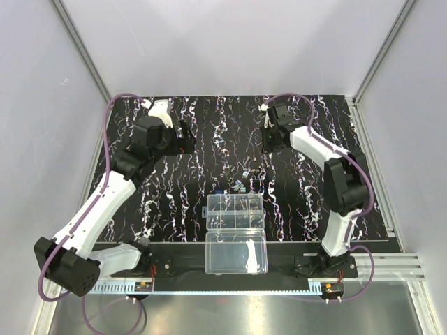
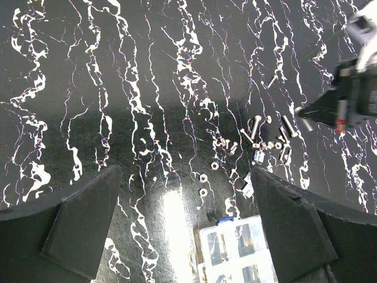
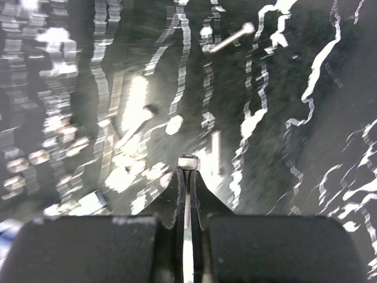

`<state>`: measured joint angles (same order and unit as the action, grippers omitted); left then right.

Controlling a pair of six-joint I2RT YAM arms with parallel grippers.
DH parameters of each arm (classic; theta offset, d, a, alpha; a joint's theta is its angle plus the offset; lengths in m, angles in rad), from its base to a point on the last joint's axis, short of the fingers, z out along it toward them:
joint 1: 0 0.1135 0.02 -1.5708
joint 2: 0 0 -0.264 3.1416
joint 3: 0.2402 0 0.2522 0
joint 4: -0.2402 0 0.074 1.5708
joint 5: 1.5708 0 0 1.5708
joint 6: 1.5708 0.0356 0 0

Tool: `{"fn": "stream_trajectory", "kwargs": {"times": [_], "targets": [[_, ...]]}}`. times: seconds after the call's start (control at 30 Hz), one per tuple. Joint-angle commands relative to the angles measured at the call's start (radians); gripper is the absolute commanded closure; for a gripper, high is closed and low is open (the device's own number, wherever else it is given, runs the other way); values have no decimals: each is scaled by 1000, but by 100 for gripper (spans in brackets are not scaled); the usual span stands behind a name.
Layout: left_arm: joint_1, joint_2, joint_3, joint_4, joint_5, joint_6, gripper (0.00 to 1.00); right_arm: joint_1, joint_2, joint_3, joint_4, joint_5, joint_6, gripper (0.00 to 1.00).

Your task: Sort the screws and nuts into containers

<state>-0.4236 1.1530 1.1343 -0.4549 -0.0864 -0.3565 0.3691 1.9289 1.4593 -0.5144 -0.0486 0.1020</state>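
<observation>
My right gripper (image 3: 187,174) is shut on a silvery screw (image 3: 188,160), head out past the fingertips, above the mat. In the top view it (image 1: 268,144) hangs behind the pile of loose screws (image 1: 244,181). My left gripper (image 2: 188,236) is wide open and empty, high over the mat at the back left (image 1: 186,139). Off to its right lie the screws (image 2: 265,138) and a few nuts (image 2: 203,177). The containers (image 1: 235,212) are compartments of a clear organizer box (image 2: 238,247); some hold small parts.
The undivided clear lid half (image 1: 236,252) lies open toward the near edge. A small blue piece (image 2: 224,220) sits at the box's far edge. More screws (image 3: 230,37) lie on the black white-streaked mat (image 1: 174,195). Grey walls enclose the mat.
</observation>
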Motion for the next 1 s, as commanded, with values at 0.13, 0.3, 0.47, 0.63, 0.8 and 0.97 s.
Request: {"fn": "stream_trajectory", "kwargs": {"times": [0.13,0.3,0.47,0.63,0.8,0.97], "targets": [[3,-41,25,35,-6,5,1,66,-237,-145,-18,-111,129,100],[3,-36,22,42,26,-6,1,253,-314,-249,-41,-57,166,100],[3,-35,19,48,47,-12,1,340,-347,-332,10,-88,252,100],[3,-36,18,50,50,-10,1,382,-361,-355,4,-92,288,100],[5,-35,18,51,54,-13,1,409,-332,-389,37,-83,309,100],[5,-38,18,51,51,-12,1,412,-315,-364,28,-71,301,90]]}}
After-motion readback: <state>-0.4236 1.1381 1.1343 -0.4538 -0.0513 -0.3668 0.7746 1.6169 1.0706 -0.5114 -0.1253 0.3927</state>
